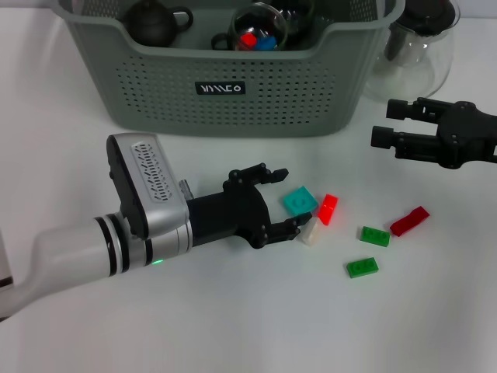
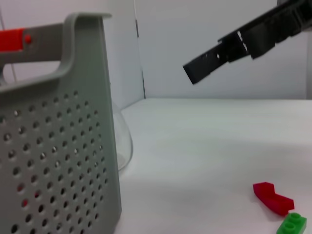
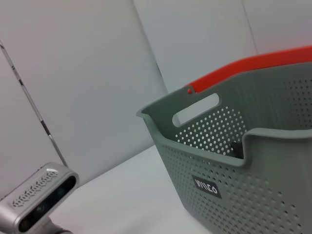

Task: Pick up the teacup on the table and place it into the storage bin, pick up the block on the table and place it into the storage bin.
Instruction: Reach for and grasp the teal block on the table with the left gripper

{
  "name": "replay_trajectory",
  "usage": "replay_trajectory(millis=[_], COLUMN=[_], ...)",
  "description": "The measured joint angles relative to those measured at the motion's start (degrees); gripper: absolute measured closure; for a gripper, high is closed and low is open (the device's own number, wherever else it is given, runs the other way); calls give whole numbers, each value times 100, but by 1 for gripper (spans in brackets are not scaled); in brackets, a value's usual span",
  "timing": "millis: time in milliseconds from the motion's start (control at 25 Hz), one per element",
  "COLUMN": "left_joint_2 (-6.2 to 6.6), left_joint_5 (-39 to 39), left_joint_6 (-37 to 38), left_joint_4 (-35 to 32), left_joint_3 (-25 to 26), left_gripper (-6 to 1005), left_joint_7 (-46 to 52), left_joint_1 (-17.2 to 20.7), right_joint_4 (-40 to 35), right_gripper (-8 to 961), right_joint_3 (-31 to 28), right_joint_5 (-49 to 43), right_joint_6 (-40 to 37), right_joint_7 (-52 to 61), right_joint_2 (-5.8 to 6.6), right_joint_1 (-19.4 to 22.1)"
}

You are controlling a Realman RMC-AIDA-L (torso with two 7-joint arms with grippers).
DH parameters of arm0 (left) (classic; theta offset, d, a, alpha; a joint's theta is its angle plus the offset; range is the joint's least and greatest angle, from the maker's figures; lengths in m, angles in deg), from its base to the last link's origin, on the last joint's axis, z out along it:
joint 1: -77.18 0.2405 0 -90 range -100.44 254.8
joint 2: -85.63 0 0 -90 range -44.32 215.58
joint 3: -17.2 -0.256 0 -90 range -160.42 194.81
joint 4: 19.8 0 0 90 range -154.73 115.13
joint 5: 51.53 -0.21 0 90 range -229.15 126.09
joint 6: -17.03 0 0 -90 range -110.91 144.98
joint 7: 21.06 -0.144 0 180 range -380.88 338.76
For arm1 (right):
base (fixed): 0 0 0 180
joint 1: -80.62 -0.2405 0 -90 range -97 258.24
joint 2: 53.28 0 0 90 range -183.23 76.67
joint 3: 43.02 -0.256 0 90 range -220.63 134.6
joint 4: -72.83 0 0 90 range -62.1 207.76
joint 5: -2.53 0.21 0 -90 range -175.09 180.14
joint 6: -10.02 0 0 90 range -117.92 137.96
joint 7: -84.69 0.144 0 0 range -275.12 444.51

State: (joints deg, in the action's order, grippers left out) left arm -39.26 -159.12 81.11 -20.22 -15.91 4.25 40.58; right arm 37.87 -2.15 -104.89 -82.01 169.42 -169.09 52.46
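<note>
The left arm (image 1: pixel 116 233) reaches in from the worktop's near left edge, its left tool (image 1: pixel 291 198) low over the white worktop (image 1: pixel 233 326) with its fingers apart. A teal block (image 1: pixel 298 200) lies between those fingers, with a white block (image 1: pixel 312 232) just beside the nearer fingertip and a bright red block (image 1: pixel 328 208) touching the white one. Further toward the right edge lie two green blocks (image 1: pixel 375 235) (image 1: pixel 362 267) and a dark red block (image 1: pixel 409 221), all apart from one another.

The right tool (image 1: pixel 386 123) hangs above the worktop near the right edge, fingers spread and holding nothing.

The bin (image 1: pixel 233 85) stands along the far edge, its black label facing the robot. Inside it sit a dark teapot (image 1: pixel 153 22) and a glass teacup (image 1: pixel 258 29) holding red and blue pieces. A glass pot (image 1: pixel 415 47) stands just beside the bin's right end, at the far right corner.
</note>
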Motion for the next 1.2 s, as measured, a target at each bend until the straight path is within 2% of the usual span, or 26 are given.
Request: replay_trajectory(millis=[240,640,960,1120,1200], left_joint_2=[-1,-1,-1,2,13], left_joint_5=[20,-10,-16,-15,-33], left_joint_6=[-359,-648,-1008,-932,-783], left_joint_4=[323,571,722,727,707], left_joint_3=[373,429,432,431,427], left_gripper=[247,258,472,595,595], left_joint_7=[-475,-687,-690,-691,-693], left_joint_1=[-65,-216,-368,-324,-249], right_joint_4=[12,35,52,61,60], right_gripper=[158,158,158,158,159], right_joint_3=[0,0,0,0,0], right_joint_5=[-5,-7,-7,-10,-12], right_joint_6=[1,9,13,10,7], right_joint_7=[0,0,0,0,0], right_joint_2=[-10,-12,-3,4,9], right_joint_1=[-1,43,49,48,57])
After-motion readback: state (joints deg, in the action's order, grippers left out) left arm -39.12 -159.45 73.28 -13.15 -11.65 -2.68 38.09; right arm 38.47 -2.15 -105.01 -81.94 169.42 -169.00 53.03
